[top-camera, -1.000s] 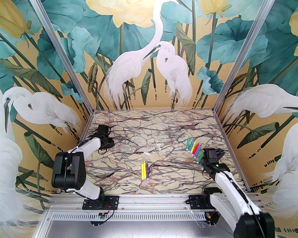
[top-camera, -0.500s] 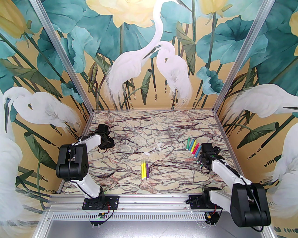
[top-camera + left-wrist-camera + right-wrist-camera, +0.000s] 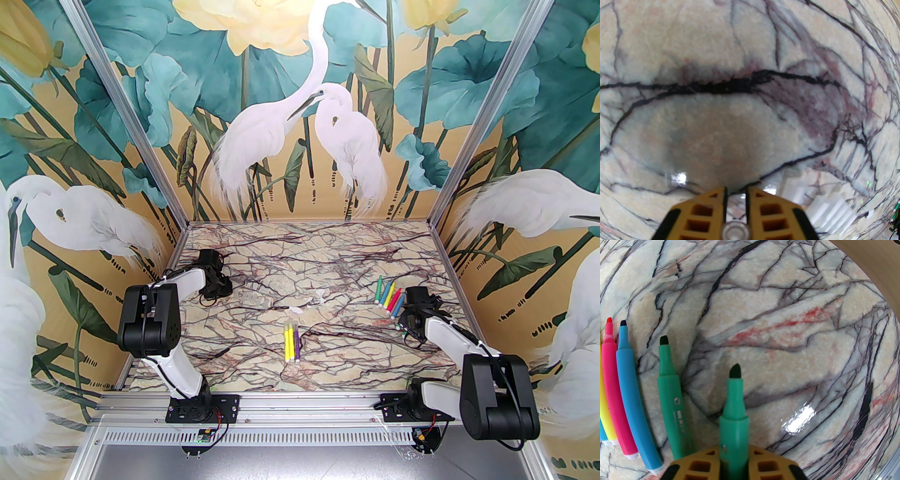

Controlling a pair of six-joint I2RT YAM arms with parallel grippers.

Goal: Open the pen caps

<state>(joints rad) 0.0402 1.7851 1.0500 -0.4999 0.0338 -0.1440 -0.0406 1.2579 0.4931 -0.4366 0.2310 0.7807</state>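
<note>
Pen caps [image 3: 296,309] lie loose as pale, see-through bits near the middle of the marbled surface [image 3: 328,253], well apart from both claws. More pale ribbed pieces [image 3: 832,211] sit just right of the left claw [image 3: 736,189], though blur hides whether they are caps.

The only writing in view is a small logo and a line of print on the barrel of the lying green pen [image 3: 670,399], too small to read.

The right claw [image 3: 734,451] pinches another green pen [image 3: 734,408] by its barrel. Its bare dark tip points away from the claw, over open marble. Just left of it lie the lying green pen, then a blue pen [image 3: 630,404] and a pink pen [image 3: 614,392], side by side with bare tips. From above, this row of pens [image 3: 389,295] lies just beside the right claw [image 3: 404,325], on its left.

The left claw is pressed almost together above bare marble. A small pale round thing shows low between its fingers, and I cannot tell what it is.

Two yellow pens [image 3: 286,341] and a purple pen [image 3: 296,341] lie together at the centre, nearer the arm bases than the caps.

The left claw [image 3: 219,287] is close to the surface's left edge and the right claw is close to its right edge. The far half of the surface is open.
</note>
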